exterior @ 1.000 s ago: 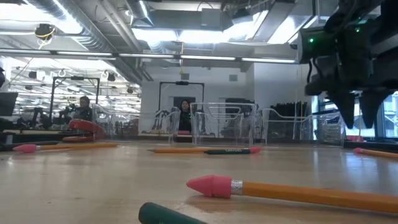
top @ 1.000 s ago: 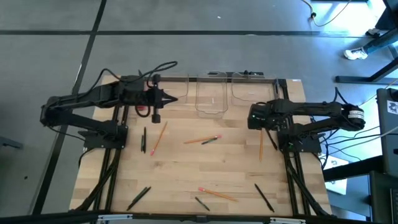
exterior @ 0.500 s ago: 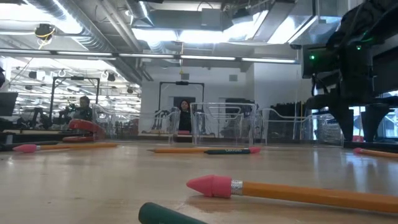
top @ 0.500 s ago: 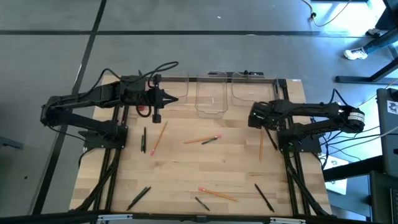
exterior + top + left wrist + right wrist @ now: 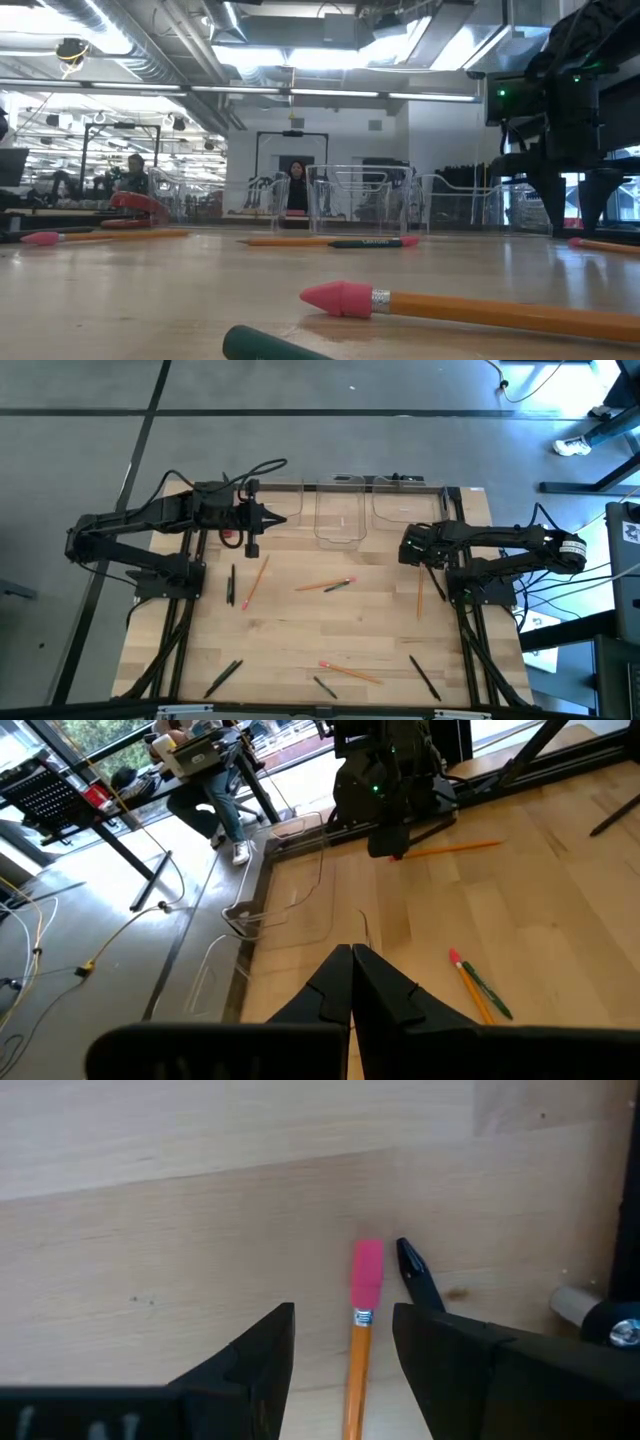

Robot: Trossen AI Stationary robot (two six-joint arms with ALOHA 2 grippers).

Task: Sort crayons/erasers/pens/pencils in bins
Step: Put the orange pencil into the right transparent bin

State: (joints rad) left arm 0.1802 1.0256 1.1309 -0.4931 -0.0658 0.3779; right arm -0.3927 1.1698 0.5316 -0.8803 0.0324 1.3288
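Observation:
My right gripper (image 5: 343, 1320) points straight down, open, low over the table's right side (image 5: 413, 555). Its fingers stand on either side of an orange pencil (image 5: 356, 1365), just behind the pink eraser tip (image 5: 367, 1270), without touching it. That pencil (image 5: 420, 592) lies flat on the wood. My left gripper (image 5: 352, 970) is shut and empty, held above the table's far left (image 5: 275, 520). Other pencils (image 5: 255, 582) (image 5: 350, 672) and black pens (image 5: 231, 585) (image 5: 425, 678) lie scattered. A pencil with a green crayon beside it (image 5: 328, 586) lies mid-table. Clear bins (image 5: 340, 512) (image 5: 405, 508) stand at the far edge.
A red thing (image 5: 228, 536) lies under my left arm, also seen in the low view (image 5: 135, 205). More pens (image 5: 222, 677) (image 5: 324, 687) lie near the front edge. People sit in the room beyond the table (image 5: 297, 185).
My right gripper has sunk toward the table over the right-hand pencil, staying open; over the last half second it has kept still.

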